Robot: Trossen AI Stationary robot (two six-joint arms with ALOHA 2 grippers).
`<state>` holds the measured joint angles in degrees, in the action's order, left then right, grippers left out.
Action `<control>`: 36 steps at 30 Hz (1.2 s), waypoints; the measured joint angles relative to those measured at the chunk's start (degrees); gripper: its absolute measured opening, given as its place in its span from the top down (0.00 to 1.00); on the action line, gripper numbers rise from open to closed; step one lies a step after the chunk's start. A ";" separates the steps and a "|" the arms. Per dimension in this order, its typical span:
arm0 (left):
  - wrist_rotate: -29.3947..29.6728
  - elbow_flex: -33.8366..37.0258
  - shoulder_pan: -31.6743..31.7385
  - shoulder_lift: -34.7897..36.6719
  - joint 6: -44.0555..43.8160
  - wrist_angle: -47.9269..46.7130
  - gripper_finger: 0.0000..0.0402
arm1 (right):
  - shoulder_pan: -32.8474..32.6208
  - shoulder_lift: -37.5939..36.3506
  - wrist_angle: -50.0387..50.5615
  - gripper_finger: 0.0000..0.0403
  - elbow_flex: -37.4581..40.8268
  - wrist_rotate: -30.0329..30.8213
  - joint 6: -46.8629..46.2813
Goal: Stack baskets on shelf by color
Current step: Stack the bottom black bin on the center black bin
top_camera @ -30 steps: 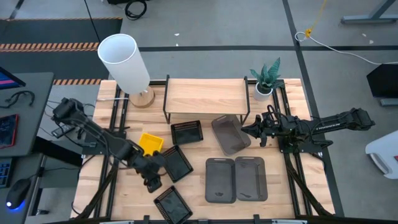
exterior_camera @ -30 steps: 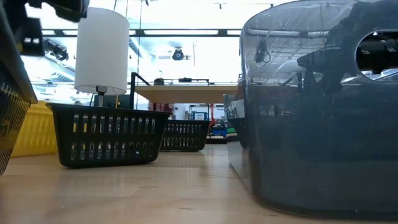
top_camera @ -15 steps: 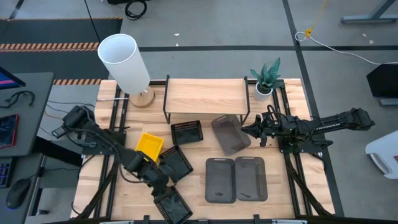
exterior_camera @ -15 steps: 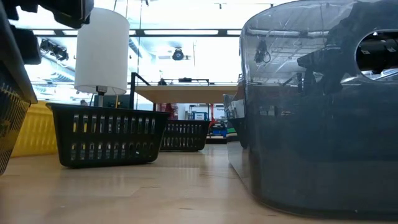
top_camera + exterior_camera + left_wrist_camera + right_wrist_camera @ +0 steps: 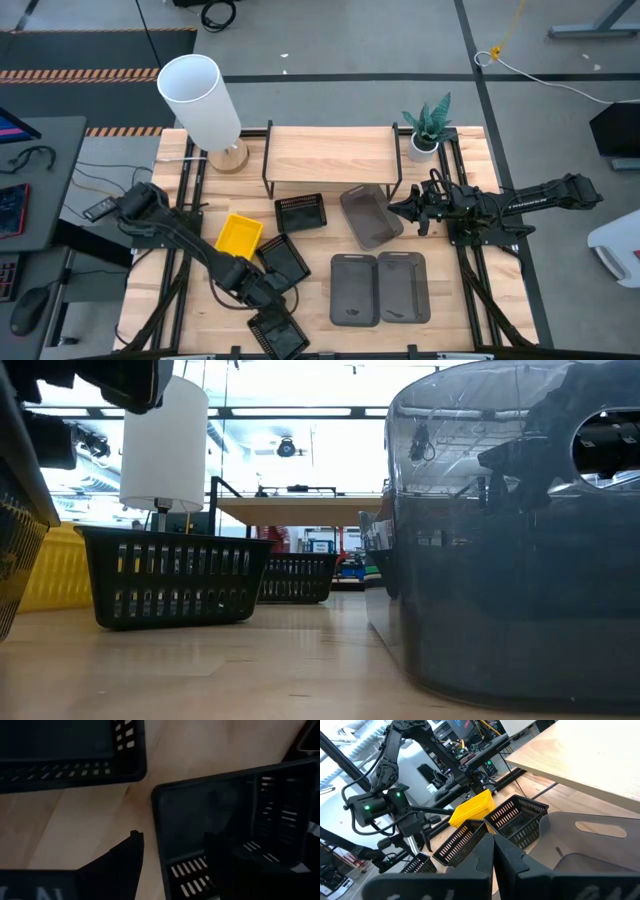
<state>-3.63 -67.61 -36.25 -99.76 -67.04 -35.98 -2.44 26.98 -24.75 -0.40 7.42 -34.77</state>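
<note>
Overhead, the left gripper (image 5: 262, 300) hangs over the near-left of the tabletop (image 5: 450, 300), just above the rim of the nearest black basket (image 5: 278, 330), with a second black basket (image 5: 284, 262) touching a yellow basket (image 5: 239, 234) just behind it. A third black basket (image 5: 300, 213) sits under the front edge of the shelf (image 5: 330, 153), whose plank carries nothing yet. Three grey baskets (image 5: 378, 288) lie to the right, one tilted beside the waiting right gripper (image 5: 412, 213).

At tabletop height, a black slotted basket (image 5: 175, 574) stands flat, yellow basket (image 5: 52, 567) beside it, shelf (image 5: 300, 510) far behind.

From the left wrist, the gripper (image 5: 172, 855) is spread, its fingers straddling the side wall of the nearest black basket (image 5: 235, 830), one inside and one outside.

From the right wrist, the right gripper (image 5: 495, 851) has its fingers pressed together, pinching nothing.

To do this grasp well, I judge the left gripper should settle lower so the wall seats deep between the fingers, close squarely across it, then lift level so the light basket does not swing.
</note>
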 joint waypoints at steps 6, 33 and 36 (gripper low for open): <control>0.49 0.00 0.00 -1.67 -2.45 -0.43 0.48 | -0.02 0.01 0.00 0.97 0.00 0.00 -0.01; 0.86 0.14 0.35 -3.42 0.79 -3.84 0.66 | -0.02 0.02 -0.15 0.97 0.00 0.00 -0.02; 0.84 0.13 0.35 -3.68 1.49 -3.78 0.71 | -0.02 0.02 -0.22 0.97 0.01 0.00 -0.02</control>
<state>-2.79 -67.48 -35.90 -103.44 -65.55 -39.75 -2.46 27.00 -24.97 -0.39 7.42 -34.78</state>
